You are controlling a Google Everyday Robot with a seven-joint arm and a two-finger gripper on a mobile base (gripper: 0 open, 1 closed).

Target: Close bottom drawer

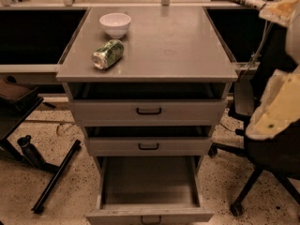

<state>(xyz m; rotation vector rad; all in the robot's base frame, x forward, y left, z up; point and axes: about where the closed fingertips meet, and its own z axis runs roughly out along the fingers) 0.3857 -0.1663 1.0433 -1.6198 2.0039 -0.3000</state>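
Note:
The grey cabinet point(154, 46) stands in the middle of the camera view with its three drawers facing me. The bottom drawer point(149, 184) is pulled far out. Its deep grey tray looks empty. Its front with the small black handle point(151, 219) reaches the lower edge of the view. The middle drawer point(148, 146) and the top drawer point(148, 110) each stand slightly out, with a dark gap above each. My gripper is in view at the right.
A white bowl point(115, 23) and a green can point(108, 54) lying on its side are on the cabinet top. An office chair point(276, 139) stands close on the right. A black bar point(54, 177) lies on the speckled floor at left.

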